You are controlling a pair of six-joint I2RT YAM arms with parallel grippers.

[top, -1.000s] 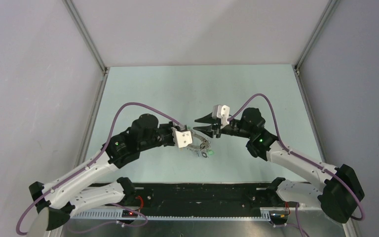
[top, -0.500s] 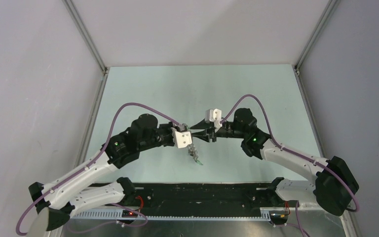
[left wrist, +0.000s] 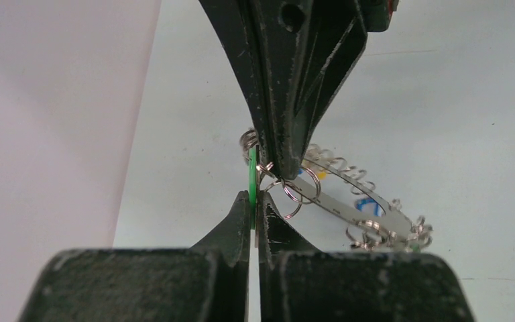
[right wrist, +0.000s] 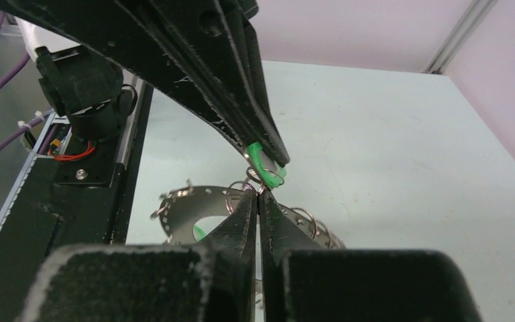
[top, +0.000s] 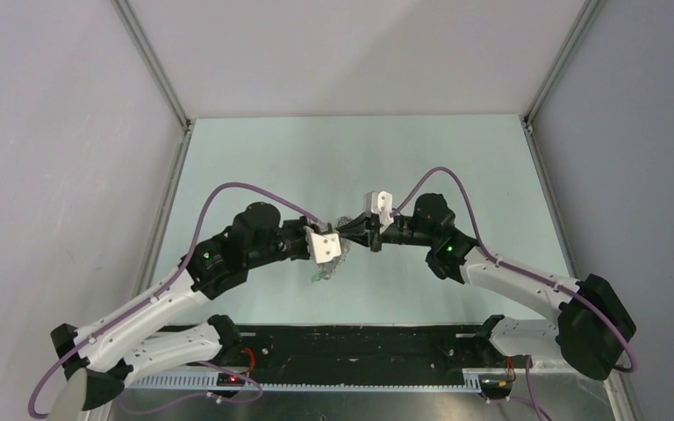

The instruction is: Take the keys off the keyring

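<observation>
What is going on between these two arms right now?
The two arms meet over the table, working on a bunch of keys. The left gripper is shut on a green tag. The right gripper is shut right beside it, at a small ring linked to the tag. The keyring hangs tilted beside their tips. The tag looks joined to it, so no key appears to be off yet.

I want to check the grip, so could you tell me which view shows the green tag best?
Right wrist: the green tag shows its face, pinched at the left gripper's tips. Left wrist shows only its thin edge; in top external I cannot make it out.
</observation>
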